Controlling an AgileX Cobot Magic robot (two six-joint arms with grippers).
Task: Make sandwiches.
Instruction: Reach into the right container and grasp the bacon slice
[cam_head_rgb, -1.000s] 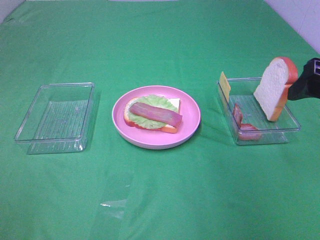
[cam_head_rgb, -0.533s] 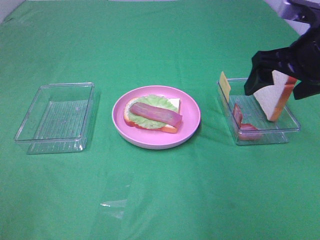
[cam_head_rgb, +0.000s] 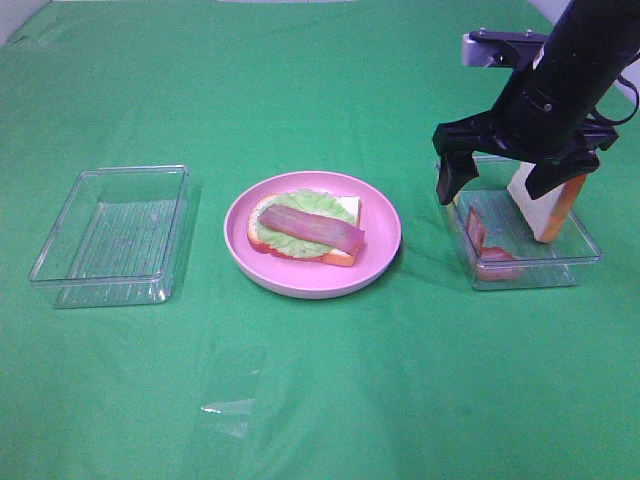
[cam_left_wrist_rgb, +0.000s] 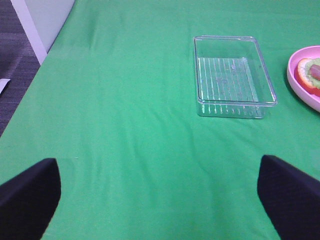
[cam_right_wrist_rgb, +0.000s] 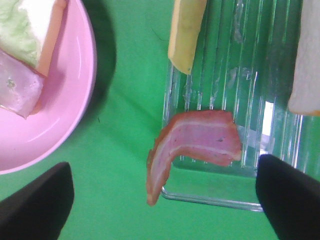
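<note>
The partly built sandwich (cam_head_rgb: 305, 228) lies on a round pink plate (cam_head_rgb: 300, 285): a bread slice, a lettuce leaf and a bacon strip on top. Its edge also shows in the right wrist view (cam_right_wrist_rgb: 30, 50). My right gripper (cam_head_rgb: 498, 185) hangs open above the right clear tray (cam_head_rgb: 530, 275), holding nothing. In that tray a white bread slice (cam_head_rgb: 545, 205) leans upright, a curled bacon strip (cam_right_wrist_rgb: 195, 145) lies at the near corner, and a yellow cheese slice (cam_right_wrist_rgb: 185, 30) leans on the wall. My left gripper (cam_left_wrist_rgb: 160, 200) is open and empty over bare cloth.
An empty clear tray (cam_head_rgb: 110, 235) sits left of the plate and also shows in the left wrist view (cam_left_wrist_rgb: 232, 75). A green cloth (cam_head_rgb: 320, 400) covers the whole table. A flat clear film (cam_head_rgb: 235, 385) lies on the cloth near the front.
My right arm has swung in from the right edge and now stands over the right tray, jaws open. The bread slice, plate and trays have not moved.
</note>
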